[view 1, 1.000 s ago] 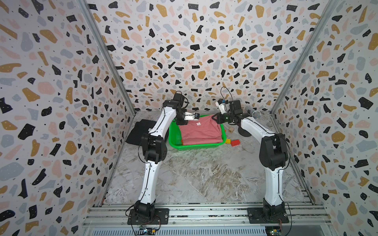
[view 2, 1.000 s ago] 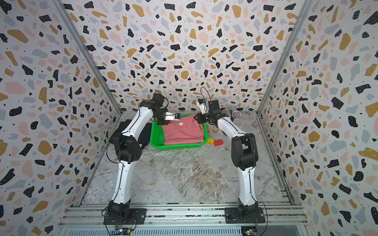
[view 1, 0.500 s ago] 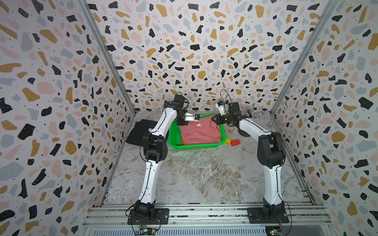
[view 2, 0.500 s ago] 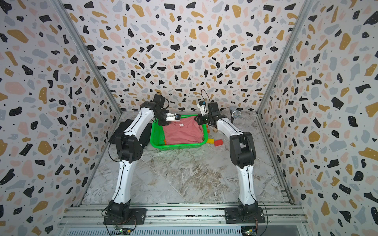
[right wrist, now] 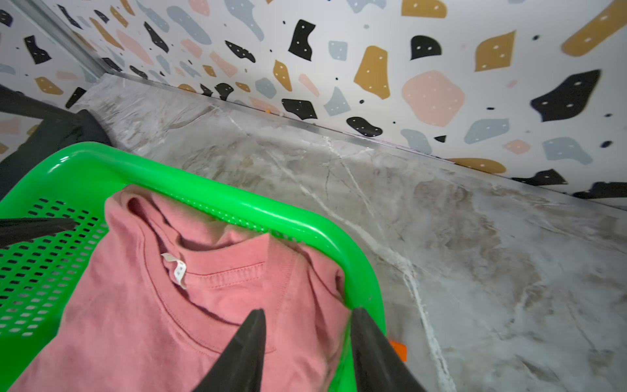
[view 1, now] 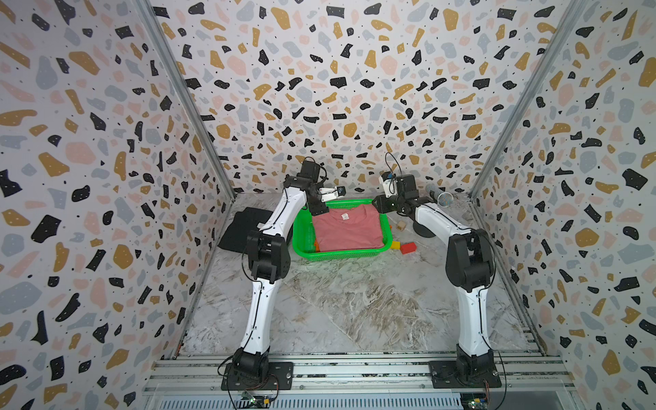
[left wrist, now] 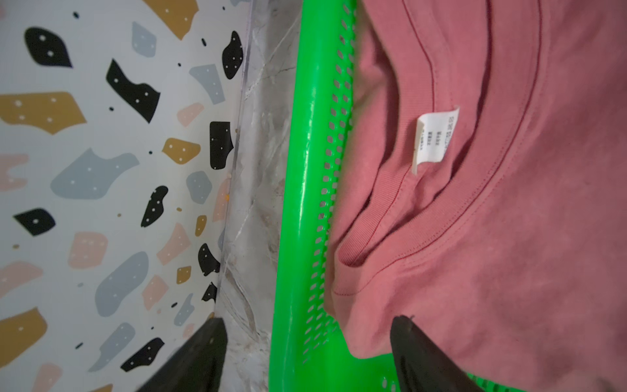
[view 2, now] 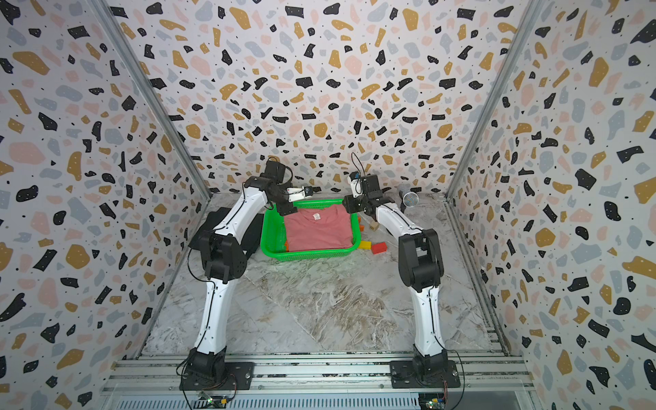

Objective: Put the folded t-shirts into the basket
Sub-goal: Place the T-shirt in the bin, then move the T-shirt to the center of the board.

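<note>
The green basket stands at the back of the table in both top views. In it lies the pink folded t-shirt, white neck label up, on top of an orange t-shirt whose edge peeks out. The black t-shirt lies on the table left of the basket, partly behind the left arm. My left gripper is open, straddling the basket's far left rim. At the far right corner, my right gripper stands open over the pink shirt's corner.
Right of the basket lie a yellow block, a red block and a wooden cube. A metal mesh cylinder lies by the back wall. The back wall is close behind both grippers.
Both grippers were shut on the pink shirt's far corners and have opened, letting it go. The shirt now rests flat in the basket.
</note>
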Motion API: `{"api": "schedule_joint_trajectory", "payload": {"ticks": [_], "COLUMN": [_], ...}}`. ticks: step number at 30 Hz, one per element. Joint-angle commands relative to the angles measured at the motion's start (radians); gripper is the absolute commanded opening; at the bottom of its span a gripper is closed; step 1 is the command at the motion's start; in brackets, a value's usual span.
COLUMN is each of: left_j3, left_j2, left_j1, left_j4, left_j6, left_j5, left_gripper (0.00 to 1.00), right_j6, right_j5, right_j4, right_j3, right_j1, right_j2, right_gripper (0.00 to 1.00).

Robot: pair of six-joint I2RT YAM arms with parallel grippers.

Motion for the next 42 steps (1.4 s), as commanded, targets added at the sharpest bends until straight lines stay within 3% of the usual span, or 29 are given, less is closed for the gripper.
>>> {"api": "schedule_joint_trajectory", "payload": {"ticks": [1, 6, 10, 15, 18, 20, 24, 29, 35, 42], "left_j3": [-0.055, -0.277, -0.528, -0.710, -0.748, -0.773, -0.862, -0.842, -0.767, -0.849], "left_j2": [-0.160, -0.319, -0.461, -0.594, -0.600, -0.601, -0.592, -0.456, -0.309, -0.282], "left_j1": [0.018, 0.037, 0.068, 0.138, 0.191, 0.230, 0.323, 0.393, 0.414, 0.416], "left_j4": [-0.002, 0.007, 0.081, 0.179, 0.158, 0.143, 0.242, 0.240, 0.198, 0.199], "left_j6": [-0.336, -0.804, -0.959, -0.964, -0.977, -0.960, -0.958, -0.910, -0.880, -0.808], "left_j5": [-0.005, -0.037, 0.062, 0.012, -0.050, -0.077, -0.120, -0.136, -0.236, -0.263], "left_gripper": [0.79, 0.78, 0.78, 0.81, 0.79, 0.79, 0.79, 0.73, 0.68, 0.67], "right_j6": [0.025, 0.094, 0.121, 0.211, 0.316, 0.345, 0.360, 0.329, 0.300, 0.314], "right_j5": [0.102, 0.143, 0.190, 0.245, 0.391, 0.414, 0.390, 0.375, 0.343, 0.252], "right_j4": [-0.119, -0.316, -0.403, -0.350, -0.448, -0.547, -0.615, -0.560, -0.519, -0.446], "right_j3": [0.066, 0.041, -0.015, -0.183, -0.193, -0.166, -0.196, -0.299, -0.353, -0.388], "right_j1": [0.004, 0.047, 0.108, 0.140, 0.142, 0.144, 0.168, 0.209, 0.248, 0.257], "right_j2": [-0.104, -0.177, -0.224, -0.346, -0.367, -0.356, -0.376, -0.465, -0.555, -0.599], "right_gripper": [0.48, 0.45, 0.43, 0.46, 0.47, 0.47, 0.49, 0.49, 0.47, 0.46]}}
